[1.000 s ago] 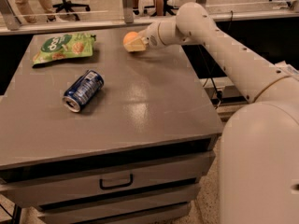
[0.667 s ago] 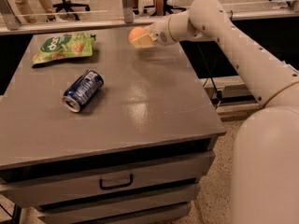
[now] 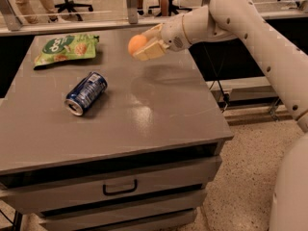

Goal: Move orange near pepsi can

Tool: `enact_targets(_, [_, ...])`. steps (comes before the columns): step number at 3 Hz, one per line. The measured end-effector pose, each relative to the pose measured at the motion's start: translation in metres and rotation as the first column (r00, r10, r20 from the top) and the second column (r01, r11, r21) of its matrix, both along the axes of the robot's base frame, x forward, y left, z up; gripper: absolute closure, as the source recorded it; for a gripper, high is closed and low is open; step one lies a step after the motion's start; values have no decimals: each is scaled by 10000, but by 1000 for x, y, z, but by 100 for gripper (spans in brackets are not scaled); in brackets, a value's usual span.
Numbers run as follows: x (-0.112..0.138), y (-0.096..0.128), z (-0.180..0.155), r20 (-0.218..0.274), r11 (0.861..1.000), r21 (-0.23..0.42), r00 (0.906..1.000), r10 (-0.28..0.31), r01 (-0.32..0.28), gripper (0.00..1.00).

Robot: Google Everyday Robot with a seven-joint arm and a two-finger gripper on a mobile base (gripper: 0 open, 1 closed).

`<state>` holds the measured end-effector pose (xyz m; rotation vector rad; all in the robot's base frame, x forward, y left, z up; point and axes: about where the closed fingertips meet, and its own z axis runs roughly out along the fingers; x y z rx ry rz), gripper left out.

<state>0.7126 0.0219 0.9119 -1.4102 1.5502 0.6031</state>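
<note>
The gripper (image 3: 142, 46) is pinching the orange (image 3: 136, 43) between its two pale fingers, out at the end of the arm reaching in from the right. As far as I can tell, the fruit hangs clear of the grey table (image 3: 163, 114), over its far half. The pepsi can (image 3: 86, 93) lies on its side well apart, nearer and to the left, below the green snack bag (image 3: 66, 48). I'd call this the carry; next comes a swing toward the can, then lowering beside it without nudging it, since it could roll.

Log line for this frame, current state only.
pincer: shut on orange, above far side of table | can: on its side, near-left of orange, apart | bag: far-left corner | placed: no
</note>
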Motion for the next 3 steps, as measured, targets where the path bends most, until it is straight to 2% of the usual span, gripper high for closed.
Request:
enact_targets(1, [-56,25,-12,-273,9834,-523,9846,1726,-1738,61])
enact_targets(2, [-82,38,-20,-470,9641,-810,9671,2499,-2530,39])
enact_targets(3, [-99,43,-28,-655,9557,-1444,9662,2492,-2563,15])
